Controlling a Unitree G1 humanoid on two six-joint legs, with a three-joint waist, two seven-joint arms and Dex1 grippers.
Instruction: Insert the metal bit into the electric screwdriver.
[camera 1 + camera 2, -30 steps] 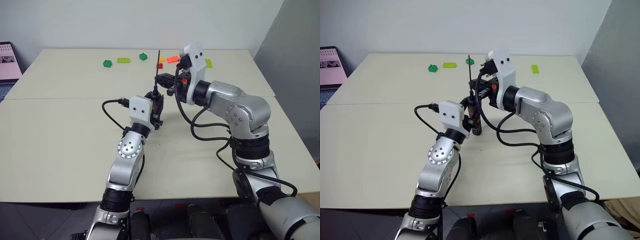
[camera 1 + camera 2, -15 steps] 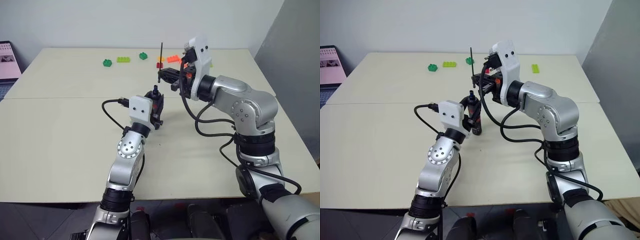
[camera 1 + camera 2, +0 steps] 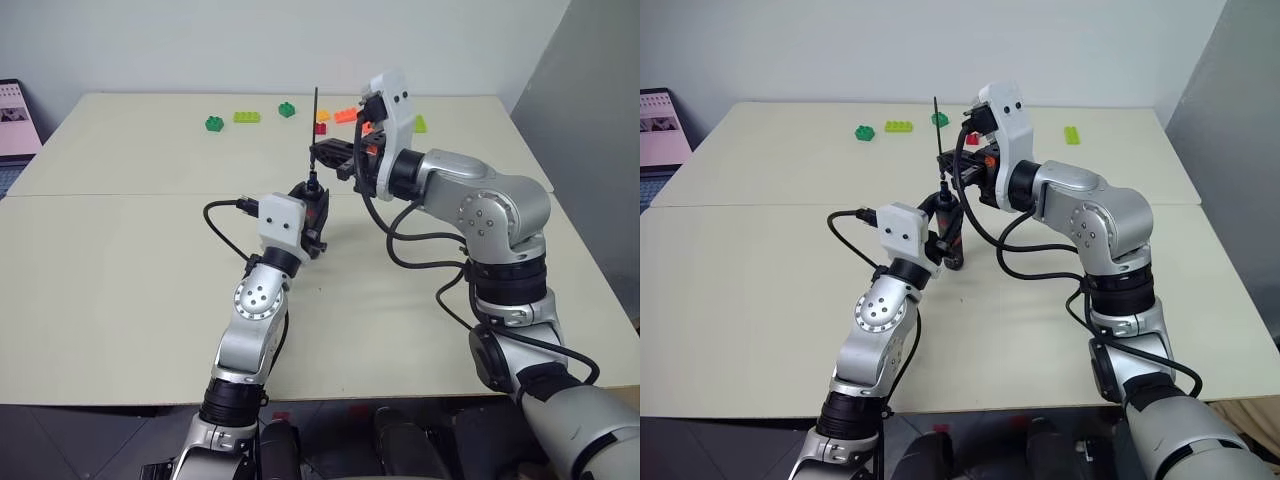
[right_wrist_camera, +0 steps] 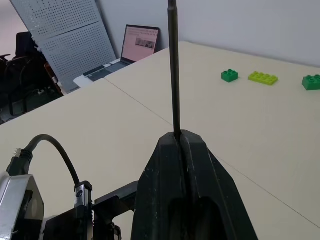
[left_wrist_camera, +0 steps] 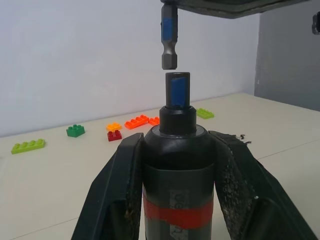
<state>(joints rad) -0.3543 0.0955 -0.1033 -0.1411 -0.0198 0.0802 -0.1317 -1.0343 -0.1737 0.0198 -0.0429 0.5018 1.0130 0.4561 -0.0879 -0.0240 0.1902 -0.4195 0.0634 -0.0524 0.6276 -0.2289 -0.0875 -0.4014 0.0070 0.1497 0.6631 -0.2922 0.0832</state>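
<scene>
1. Your left gripper (image 3: 313, 213) is clamped on the upright electric screwdriver (image 3: 311, 196) above the table (image 3: 120, 280), seen from the head.
2. Your left wrist camera shows the metal bit (image 5: 169, 39) just above the screwdriver's socket, apart.
3. Your right gripper (image 4: 181, 137) pinches the bit upright.

Left arm is raised from the near edge, forearm angled up and away; left gripper (image 3: 312, 212) is clamped on the electric screwdriver (image 5: 178, 165), held upright. Right arm is bent inward from the right, its wrist turned left; right gripper (image 3: 322, 155) is pinched on the metal bit (image 4: 174, 65), held vertical just above.
</scene>
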